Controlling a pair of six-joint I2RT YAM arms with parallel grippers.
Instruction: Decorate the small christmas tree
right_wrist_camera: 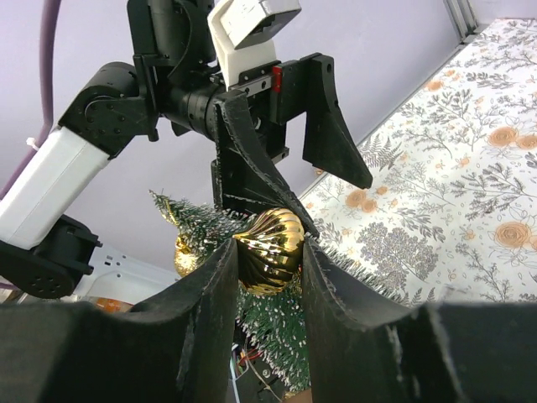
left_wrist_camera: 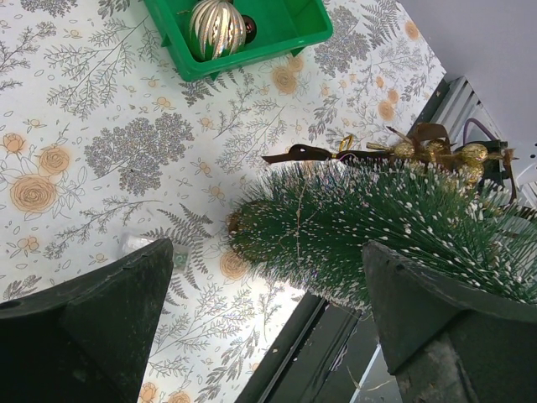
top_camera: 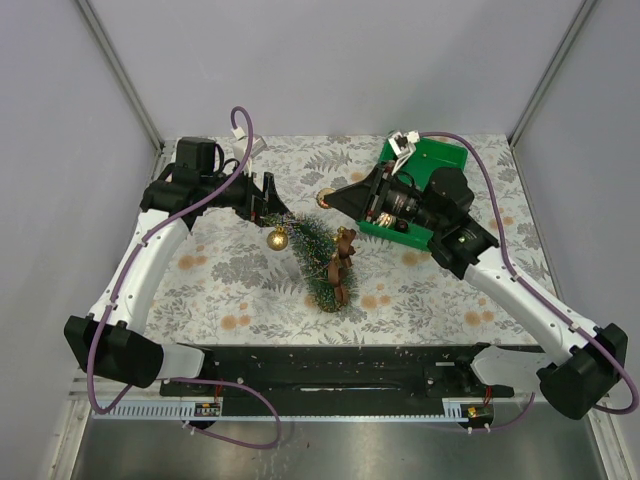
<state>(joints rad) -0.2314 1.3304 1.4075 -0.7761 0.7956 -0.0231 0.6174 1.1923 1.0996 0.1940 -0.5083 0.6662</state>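
The small christmas tree (top_camera: 318, 262) is in the middle of the table, its tip pointing back-left toward my left gripper (top_camera: 270, 200). A gold glitter ball (top_camera: 278, 239) and a brown bow (top_camera: 343, 260) hang on it. In the left wrist view the tree (left_wrist_camera: 377, 227) lies between the wide-open fingers (left_wrist_camera: 101, 327), untouched. My right gripper (right_wrist_camera: 268, 243) is shut on a gold ribbed ornament (right_wrist_camera: 270, 249), held just above the tree's bristles (right_wrist_camera: 281, 323) and close to the left gripper's fingers (right_wrist_camera: 331, 126). In the top view this ornament (top_camera: 325, 198) is beside the tree's tip.
A green bin (left_wrist_camera: 252, 46) at the back right holds a silver ribbed ornament (left_wrist_camera: 216, 25) and a dark red ball (left_wrist_camera: 249, 28). In the top view my right arm covers most of the bin (top_camera: 445, 158). The floral cloth (top_camera: 220, 290) covers the table, and grey walls surround it.
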